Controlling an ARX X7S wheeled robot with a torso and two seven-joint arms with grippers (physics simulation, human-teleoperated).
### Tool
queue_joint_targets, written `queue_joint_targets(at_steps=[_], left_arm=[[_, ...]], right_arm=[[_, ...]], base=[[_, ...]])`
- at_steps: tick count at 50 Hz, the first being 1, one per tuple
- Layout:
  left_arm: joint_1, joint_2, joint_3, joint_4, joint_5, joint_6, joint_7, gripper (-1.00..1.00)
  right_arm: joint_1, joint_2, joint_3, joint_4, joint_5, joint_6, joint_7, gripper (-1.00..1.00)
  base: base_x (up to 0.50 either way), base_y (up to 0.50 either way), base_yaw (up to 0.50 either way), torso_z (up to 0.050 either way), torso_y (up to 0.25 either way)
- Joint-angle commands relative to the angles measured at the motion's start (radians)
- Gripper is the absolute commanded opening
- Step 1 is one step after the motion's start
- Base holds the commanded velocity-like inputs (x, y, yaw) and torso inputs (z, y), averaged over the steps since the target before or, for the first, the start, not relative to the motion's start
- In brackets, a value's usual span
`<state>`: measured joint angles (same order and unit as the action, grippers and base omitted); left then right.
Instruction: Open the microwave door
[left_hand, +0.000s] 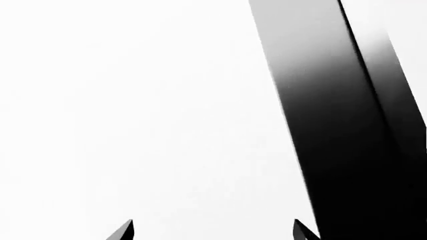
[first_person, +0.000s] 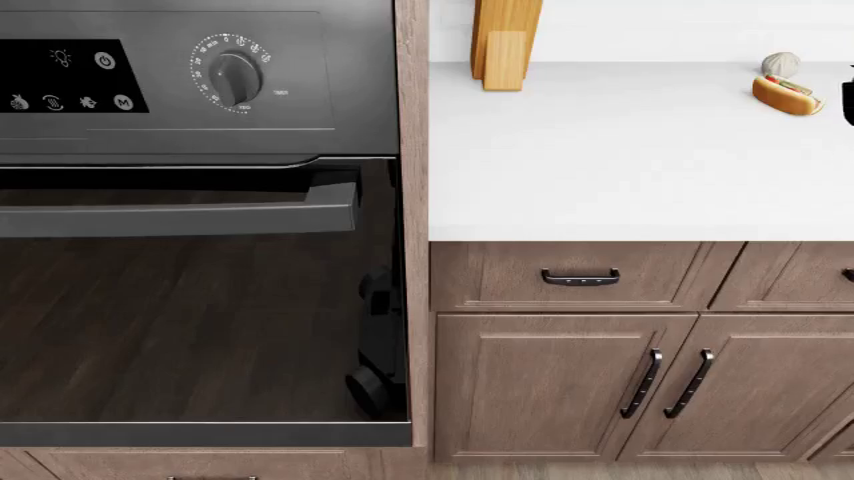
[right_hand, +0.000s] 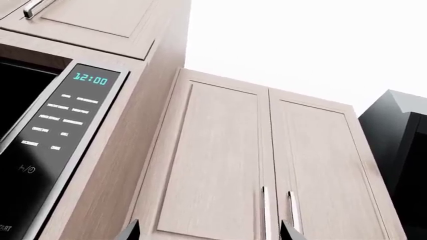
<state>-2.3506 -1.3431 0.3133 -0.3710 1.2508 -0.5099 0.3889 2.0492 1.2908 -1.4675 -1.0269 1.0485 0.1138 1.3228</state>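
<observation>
The microwave (right_hand: 63, 135) shows only in the right wrist view, built in under a pale cabinet. Its control strip has a lit 12:00 clock, and beside the strip is the dark glass of the microwave door (right_hand: 15, 97), mostly cut off by the frame edge. No door handle is visible. My right gripper (right_hand: 210, 232) is open, its two fingertips wide apart, facing the pale double cabinet beside the microwave and apart from it. My left gripper (left_hand: 213, 232) is also open and faces a bright white surface. Neither gripper appears in the head view.
The pale double cabinet (right_hand: 267, 165) has two thin vertical handles, with a dark appliance (right_hand: 400, 150) beyond it. A dark slanted bar (left_hand: 333, 125) crosses the left wrist view. The head view shows a black wall oven (first_person: 200, 300), a white counter (first_person: 627, 150), drawers and wooden boards (first_person: 505, 40).
</observation>
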Motion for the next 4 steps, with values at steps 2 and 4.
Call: queue_joint_targets(at_steps=[2,4], left_arm=[[-0.005,0.040,-0.312,-0.020,0.260,0.266,0.071,1.00],[-0.005,0.032,-0.312,-0.020,0.252,0.268,0.073,1.00]], right_arm=[[-0.005,-0.018,0.002,0.003,-0.004,-0.004,0.006,1.00],[-0.001,-0.017,0.005,-0.001,0.002,-0.001,0.007,1.00]], base=[[0.00,0.00,0.00,0.000,0.000],[0.00,0.00,0.00,0.000,0.000]])
